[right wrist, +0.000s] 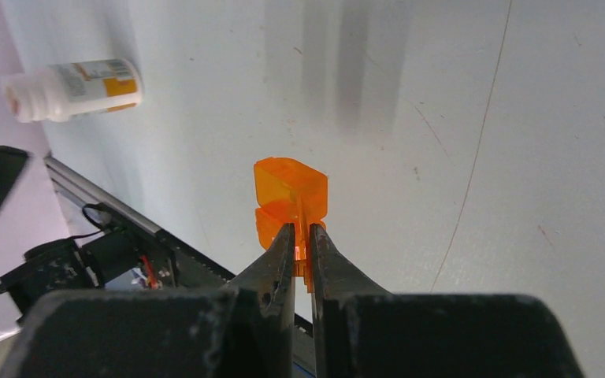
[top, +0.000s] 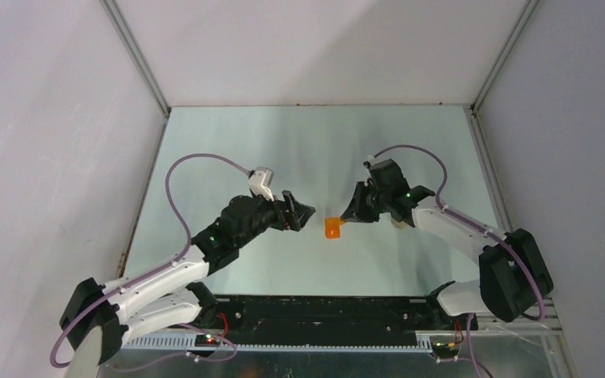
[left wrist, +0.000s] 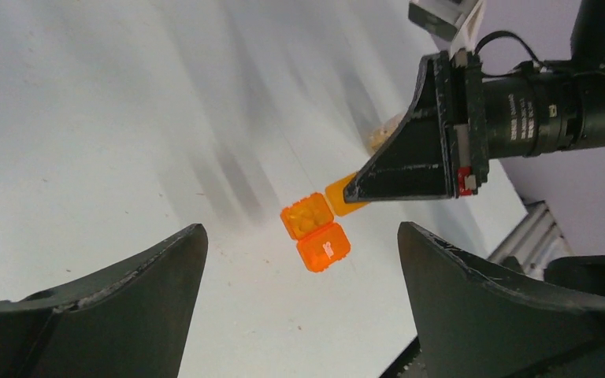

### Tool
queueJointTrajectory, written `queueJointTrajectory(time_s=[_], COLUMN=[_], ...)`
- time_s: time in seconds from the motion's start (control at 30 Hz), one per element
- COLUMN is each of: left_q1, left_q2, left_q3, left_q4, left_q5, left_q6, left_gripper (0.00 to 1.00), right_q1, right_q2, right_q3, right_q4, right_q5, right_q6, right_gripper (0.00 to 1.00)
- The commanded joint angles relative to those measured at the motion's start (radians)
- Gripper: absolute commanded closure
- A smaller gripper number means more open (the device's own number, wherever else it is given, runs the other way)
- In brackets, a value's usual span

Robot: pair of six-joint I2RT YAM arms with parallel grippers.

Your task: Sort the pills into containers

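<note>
Near the middle of the table, a little toward the near edge, a small orange pill box (top: 332, 228) is held up in the air, with an arm leaning in on each side of it. The right gripper (right wrist: 303, 233) has its jaws pinched down to a sliver on a thin orange flap (left wrist: 343, 198) of the box, which I take to be one of its lids. The left gripper (top: 307, 211) hangs just off the box's left side, not touching it, jaws spread wide and holding nothing. One cell stands open with small orange pills (left wrist: 307, 216) in it. The piece beside it carries a white mark, and I cannot tell whether that is a folded-back lid or a shut cell. A white pill bottle (right wrist: 75, 88) stands upright toward the right edge.

The step in hand looks like working a lid while the box is held up off the table. The hold is on thin plastic right at the fingertips, so I would swing it slowly along the hinge's arc rather than pull straight. The box looks light and has lifted with the flap. The open left gripper ought to close in low on the body to pin it, clear of the open cell. Any tilt could spill the loose pills.
</note>
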Motion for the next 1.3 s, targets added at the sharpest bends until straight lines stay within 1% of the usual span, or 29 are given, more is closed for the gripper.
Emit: queueJointTrajectory(time_s=[0.0,0.13,0.27,0.3,0.43,0.47,0.6,0.67,0.77,0.87,1.13,1.27], left_q1=[0.005,0.006,0.006,0.005,0.005,0.005,0.004,0.004,0.005,0.004,0.013,0.021], left_q2=[-0.007,0.002,0.034,0.052,0.114,0.135,0.196,0.225,0.255,0.285,0.342,0.372], left_q3=[-0.019,-0.043,-0.072,-0.074,-0.048,-0.041,-0.036,-0.034,-0.036,-0.055,-0.095,-0.111], left_q4=[0.089,0.149,0.285,0.327,0.383,0.393,0.519,0.556,0.585,0.656,0.83,0.883], left_q5=[0.059,0.116,0.174,0.197,0.253,0.27,0.328,0.349,0.353,0.352,0.341,0.348], left_q6=[-0.125,-0.253,-0.373,-0.387,-0.411,-0.418,-0.472,-0.5,-0.534,-0.568,-0.66,-0.689], left_gripper=[0.04,0.05,0.06,0.06,0.09,0.12,0.2,0.22,0.26,0.32,0.39,0.46], right_q1=[-0.03,-0.063,-0.101,-0.108,-0.125,-0.126,-0.137,-0.14,-0.14,-0.14,-0.141,-0.139], right_q2=[-0.085,-0.152,-0.2,-0.21,-0.24,-0.245,-0.265,-0.268,-0.268,-0.268,-0.271,-0.272], right_q3=[0.037,0.037,0.037,0.037,0.037,0.037,0.037,0.037,0.037,0.037,0.037,0.037], right_q4=[0.046,0.066,0.078,0.082,0.098,0.103,0.129,0.139,0.154,0.156,0.162,0.16], right_q5=[-0.054,-0.094,-0.142,-0.157,-0.194,-0.197,-0.216,-0.228,-0.249,-0.254,-0.268,-0.269], right_q6=[0.065,0.123,0.179,0.196,0.242,0.248,0.275,0.285,0.29,0.288,0.289,0.288], right_gripper=[0.94,0.94,0.94,0.94,0.94,0.94,0.94,0.94,0.94,0.94,0.93,0.93])
